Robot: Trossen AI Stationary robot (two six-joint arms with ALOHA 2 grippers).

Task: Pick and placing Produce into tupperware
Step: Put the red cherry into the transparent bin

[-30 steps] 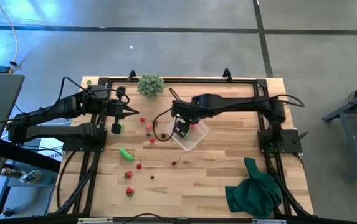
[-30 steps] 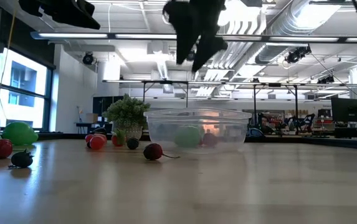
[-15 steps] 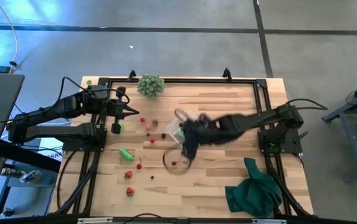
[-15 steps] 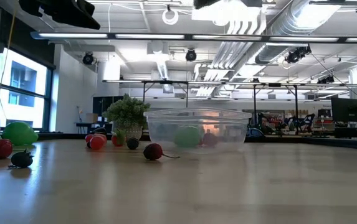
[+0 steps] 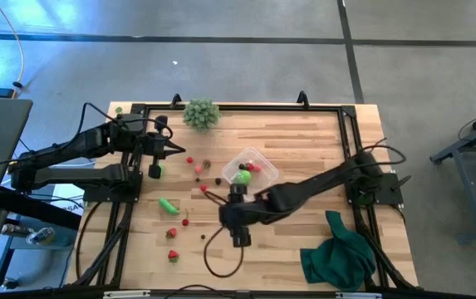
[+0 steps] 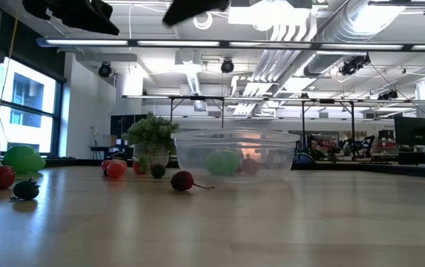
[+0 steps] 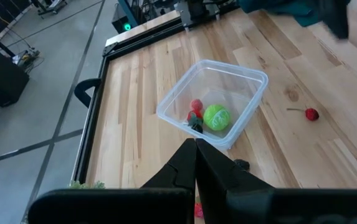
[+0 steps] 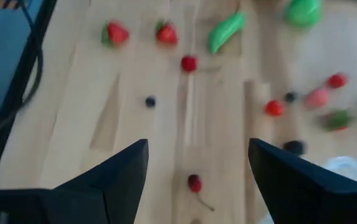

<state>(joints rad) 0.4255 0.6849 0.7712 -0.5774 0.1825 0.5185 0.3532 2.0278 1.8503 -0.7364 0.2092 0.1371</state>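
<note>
The clear tupperware (image 5: 251,169) stands mid-table with a green ball (image 7: 216,117) and red pieces (image 7: 195,106) inside. Loose produce lies left of it: a stemmed cherry (image 8: 195,182), two strawberries (image 5: 171,233), a green bean (image 5: 168,205), a blueberry (image 8: 150,101) and red berries (image 5: 190,159). My right gripper (image 8: 197,146) hangs open above the table on the near-left side of the tupperware. It points down and toward the left edge, and the cherry shows between its fingers. My left gripper (image 5: 179,150) waits shut, high at the far left.
A pale green bushy clump (image 5: 201,113) stands at the far edge. A dark green cloth (image 5: 341,253) lies bunched at the near right corner. A black cable loop (image 5: 221,259) hangs under my right arm. Bare wood lies between the tupperware and the cloth.
My right gripper has swung from above the tupperware toward the near edge and the left, staying at about the same height and rolling its wrist, with its fingers wide apart throughout. The tupperware and the produce have stayed where they were.
</note>
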